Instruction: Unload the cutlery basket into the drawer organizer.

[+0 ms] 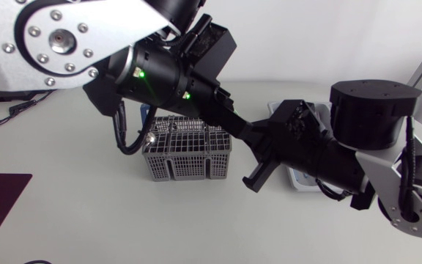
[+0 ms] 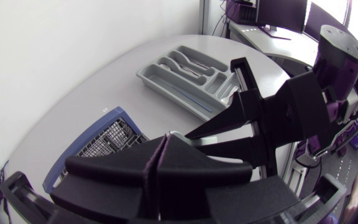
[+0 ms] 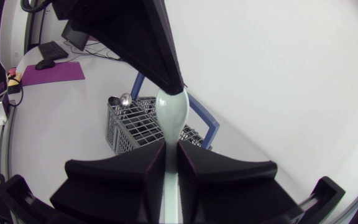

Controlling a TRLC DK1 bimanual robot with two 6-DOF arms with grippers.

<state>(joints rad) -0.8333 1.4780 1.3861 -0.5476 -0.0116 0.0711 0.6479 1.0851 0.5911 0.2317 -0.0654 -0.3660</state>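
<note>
Pale glossy spoon (image 3: 169, 115), grey wire-mesh basket (image 1: 187, 158)

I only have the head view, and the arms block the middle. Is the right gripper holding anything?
Observer: Yes. The right wrist view shows the right gripper shut on a pale spoon, with the narrow end between its fingers.
Operator: And the left gripper?
Observer: In that same view the left gripper meets the spoon's wide end at its tip.
Operator: Is anything in the drawer organizer?
Observer: Yes. The left wrist view shows cutlery lying in the drawer organizer.
</note>
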